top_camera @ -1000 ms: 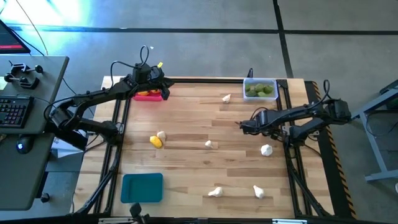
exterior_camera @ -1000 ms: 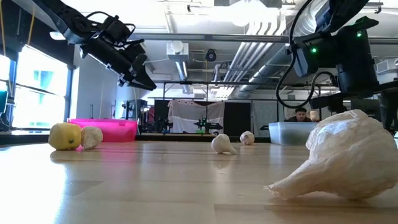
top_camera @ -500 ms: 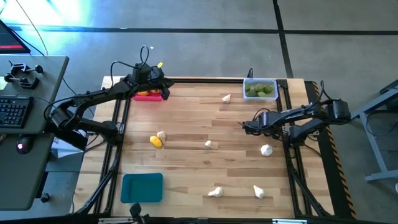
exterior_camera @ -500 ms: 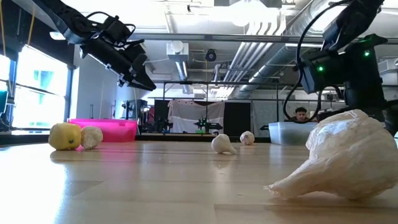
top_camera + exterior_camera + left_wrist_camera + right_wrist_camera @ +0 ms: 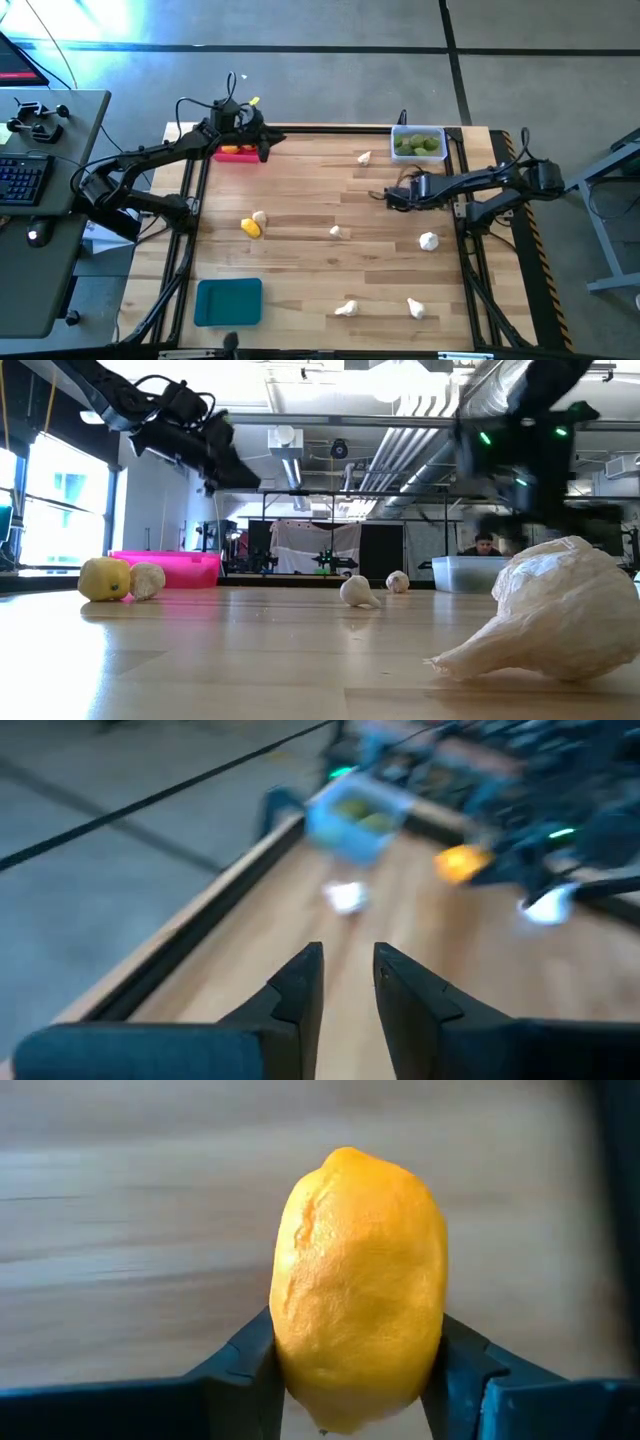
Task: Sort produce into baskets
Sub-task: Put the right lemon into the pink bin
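Right gripper [image 5: 388,196] clenched on yellow lemon [image 5: 358,1285] — fruit wedged upright between both fingers [image 5: 247,1365], above mid-table near clear basket [image 5: 418,144] of limes. Left gripper [image 5: 270,139] hangs beside pink basket [image 5: 236,153], fingers [image 5: 300,982] slightly parted — nothing between them.

Three baskets are sitting out: pink [image 5: 236,152], clear [image 5: 418,143], teal [image 5: 228,301]. Six garlic bulbs [image 5: 428,240] are lying loose, and two lemons [image 5: 250,227] are showing, one gripped.
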`<action>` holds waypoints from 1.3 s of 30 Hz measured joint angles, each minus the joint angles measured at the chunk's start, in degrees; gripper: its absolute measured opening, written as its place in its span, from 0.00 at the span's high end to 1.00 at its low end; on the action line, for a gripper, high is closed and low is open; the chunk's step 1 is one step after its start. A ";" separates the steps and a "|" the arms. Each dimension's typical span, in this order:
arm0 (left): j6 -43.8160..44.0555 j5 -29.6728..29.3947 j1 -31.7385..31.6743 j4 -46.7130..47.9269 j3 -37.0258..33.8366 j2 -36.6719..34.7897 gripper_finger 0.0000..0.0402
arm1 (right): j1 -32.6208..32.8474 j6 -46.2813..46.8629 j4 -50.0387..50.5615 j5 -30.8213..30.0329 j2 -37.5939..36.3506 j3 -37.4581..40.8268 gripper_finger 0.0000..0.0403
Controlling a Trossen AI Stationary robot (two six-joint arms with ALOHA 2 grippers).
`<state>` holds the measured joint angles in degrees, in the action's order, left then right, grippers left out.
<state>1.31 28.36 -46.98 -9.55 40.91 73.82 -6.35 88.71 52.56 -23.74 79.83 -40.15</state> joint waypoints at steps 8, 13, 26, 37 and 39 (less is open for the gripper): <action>5.06 11.45 2.34 -8.72 0.00 0.02 0.94 | -4.00 -46.35 -49.59 1.90 0.63 -1.44 0.62; 4.28 13.26 5.51 -12.64 0.00 0.04 0.97 | -6.61 -66.54 -73.87 13.86 2.77 -1.33 0.62; 0.52 1.73 17.07 -19.35 0.02 0.04 0.61 | -8.04 -87.95 -90.03 28.32 5.88 -5.41 0.62; -2.11 -7.14 23.56 -21.27 3.76 1.43 0.34 | -7.97 -91.53 -89.57 30.96 5.86 -6.90 0.62; -2.04 -7.06 23.98 -21.21 5.14 3.07 0.34 | -7.85 -91.76 -89.60 31.34 5.86 -6.90 0.62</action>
<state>-0.73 21.30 -23.00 -30.76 46.04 76.90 -14.20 -3.05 -37.04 7.60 85.69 -47.05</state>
